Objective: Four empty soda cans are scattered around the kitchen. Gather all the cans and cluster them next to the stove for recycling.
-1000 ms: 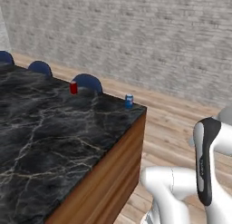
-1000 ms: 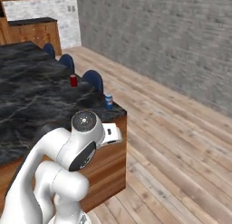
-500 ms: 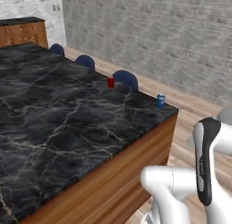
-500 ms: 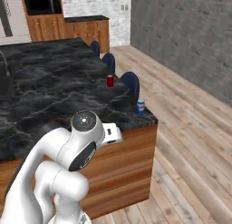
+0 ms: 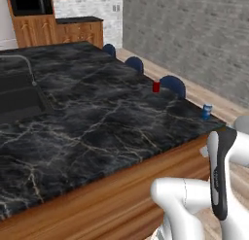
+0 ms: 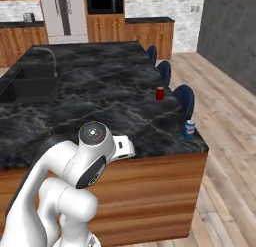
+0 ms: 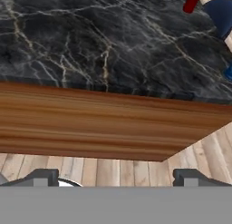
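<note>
Tool (image 7: 115, 177) wide, empty — fingertips cut off low; blue can (image 6: 189, 129) at island corner, red can (image 6: 160, 93) beyond

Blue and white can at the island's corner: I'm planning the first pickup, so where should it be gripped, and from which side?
Grip the blue and white can across its round body at mid-height, probably coming level from the robot's side of the island. It stands upright at the counter's edge, apart from the red can, so its sides are free.

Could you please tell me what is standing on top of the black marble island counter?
A red soda can and a blue-and-white soda can stand near its stool-side edge; a sink sits at the other side, its basin's inside hidden.
</note>
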Available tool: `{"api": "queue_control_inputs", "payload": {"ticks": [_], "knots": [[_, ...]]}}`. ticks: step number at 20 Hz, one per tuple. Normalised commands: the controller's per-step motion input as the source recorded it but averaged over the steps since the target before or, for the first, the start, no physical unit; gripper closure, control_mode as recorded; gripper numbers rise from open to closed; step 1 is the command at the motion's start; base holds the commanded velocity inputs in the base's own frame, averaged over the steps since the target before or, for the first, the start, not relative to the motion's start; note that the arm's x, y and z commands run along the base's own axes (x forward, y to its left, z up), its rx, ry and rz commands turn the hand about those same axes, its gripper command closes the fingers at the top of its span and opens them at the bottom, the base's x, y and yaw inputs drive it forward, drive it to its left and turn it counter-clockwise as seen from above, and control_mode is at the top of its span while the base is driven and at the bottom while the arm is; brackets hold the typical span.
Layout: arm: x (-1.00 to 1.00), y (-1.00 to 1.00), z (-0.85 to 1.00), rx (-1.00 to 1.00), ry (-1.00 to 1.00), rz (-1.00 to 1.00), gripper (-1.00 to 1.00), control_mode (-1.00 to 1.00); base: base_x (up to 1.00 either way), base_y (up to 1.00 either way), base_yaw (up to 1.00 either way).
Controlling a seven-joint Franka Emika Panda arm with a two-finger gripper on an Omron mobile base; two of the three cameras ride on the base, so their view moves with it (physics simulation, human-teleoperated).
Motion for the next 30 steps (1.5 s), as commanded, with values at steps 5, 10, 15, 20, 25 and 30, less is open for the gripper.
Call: {"api": "queue_control_inputs", "payload": {"ticks": [5,10,15,20,25,30], "knots": [[0.00,0.00,0.00,0.00,0.00,0.00,-1.00,1.00,-0.04,0.00,0.44],[0.00,0.00,0.00,0.00,0.00,0.00,-1.00,1.00,-0.28,-0.13,0.34],[0.00,0.00,0.00,0.00,0.00,0.00,-1.00,1.00,0.06,-0.71,0.10],[0.00,0.00,0.00,0.00,0.00,0.00,-1.00,1.00,0.14,-1.00,0.01],[0.00,0.00,0.00,0.00,0.00,0.00,-1.00,1.00,0.10,-1.00,0.00],[0.00,0.00,0.00,0.00,0.00,0.00,-1.00,1.00,0.16,-0.35,0.04]]}}
